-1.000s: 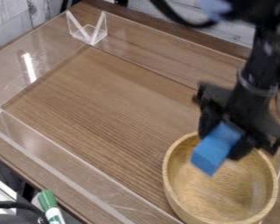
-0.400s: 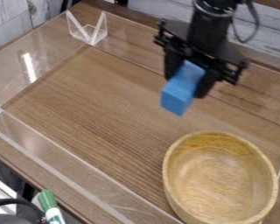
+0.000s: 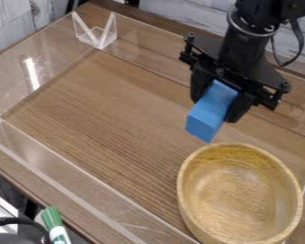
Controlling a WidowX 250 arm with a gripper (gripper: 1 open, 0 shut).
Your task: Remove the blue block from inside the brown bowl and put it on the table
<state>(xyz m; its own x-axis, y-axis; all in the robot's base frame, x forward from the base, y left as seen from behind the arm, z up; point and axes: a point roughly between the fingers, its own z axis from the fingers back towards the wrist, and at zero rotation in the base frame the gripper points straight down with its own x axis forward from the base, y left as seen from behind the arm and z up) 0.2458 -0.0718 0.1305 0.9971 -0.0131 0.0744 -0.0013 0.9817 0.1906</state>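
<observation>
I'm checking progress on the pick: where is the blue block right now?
In the camera view the blue block hangs tilted in the shut gripper, right of centre, in the air over the table, just above the empty brown bowl's far rim.

Bright, even light, white glare on the clear acrylic walls [image 3: 41, 71], low-resolution softness throughout.

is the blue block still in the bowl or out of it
Out. The blue block hangs in the shut gripper above the table, and the brown bowl is empty.
</observation>
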